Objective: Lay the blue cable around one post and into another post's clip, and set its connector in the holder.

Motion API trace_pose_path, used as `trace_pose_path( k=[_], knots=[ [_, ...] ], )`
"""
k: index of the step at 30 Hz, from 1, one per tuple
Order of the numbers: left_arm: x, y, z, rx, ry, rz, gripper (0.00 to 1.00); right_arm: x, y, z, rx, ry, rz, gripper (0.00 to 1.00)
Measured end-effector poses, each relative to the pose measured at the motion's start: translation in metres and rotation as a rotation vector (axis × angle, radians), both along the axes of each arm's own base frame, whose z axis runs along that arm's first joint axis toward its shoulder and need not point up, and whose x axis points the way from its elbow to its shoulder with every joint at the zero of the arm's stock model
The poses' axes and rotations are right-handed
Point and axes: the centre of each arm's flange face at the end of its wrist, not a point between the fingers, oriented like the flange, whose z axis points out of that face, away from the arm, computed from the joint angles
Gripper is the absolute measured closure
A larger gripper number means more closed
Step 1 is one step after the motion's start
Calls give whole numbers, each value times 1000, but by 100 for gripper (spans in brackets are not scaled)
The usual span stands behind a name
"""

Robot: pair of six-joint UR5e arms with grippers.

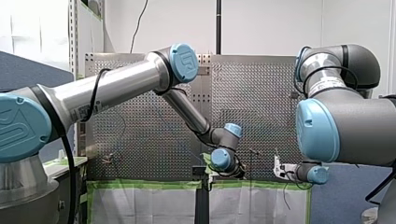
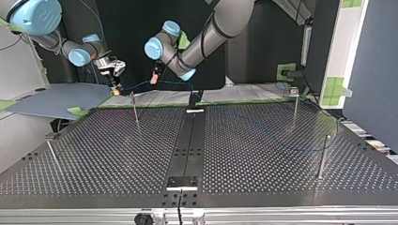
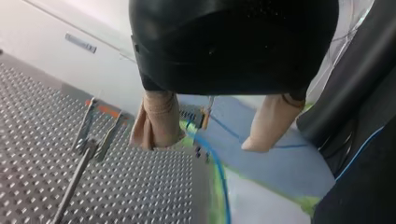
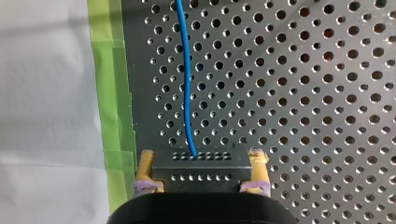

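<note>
Fingers with yellow pads on the right gripper are pinching the black connector from both sides. You can see it sits tight between them. The blue cable comes out of the connector and runs straight ahead of the gripper, over the table full of holes. A strip of green tape lies along the table's edge, just beside the cable.

Now look at the left gripper. Its two beige pads are spread wide with nothing between them. The blue cable passes under it and touches neither pad. A thin metal post with a forked top stands beside that gripper, apart from the cable.

In the top view you find the right gripper in the upper left of the frame. The left gripper is just to the right of it, and both are at the far edge of the table. The cable hangs in a short sag between them. Further on, a faint blue line curves over the right half of the table, near a far post and a nearer post. You cannot tell if it goes round either one.
</note>
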Motion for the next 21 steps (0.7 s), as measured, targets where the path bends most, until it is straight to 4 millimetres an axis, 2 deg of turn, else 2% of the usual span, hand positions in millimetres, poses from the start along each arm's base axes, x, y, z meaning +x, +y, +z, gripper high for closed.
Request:
trace_pose_path(
  k=[10, 15, 21],
  knots=[
    [21, 14, -23, 45, -5, 90, 0, 4, 3, 2, 3, -1, 37, 100],
    [37, 16, -19, 41, -39, 139, 0, 4, 3, 3, 1, -7, 60, 100],
    [46, 16, -13, 49, -83, 169, 0, 1, 2, 5, 0, -13, 65, 100]
  ],
)
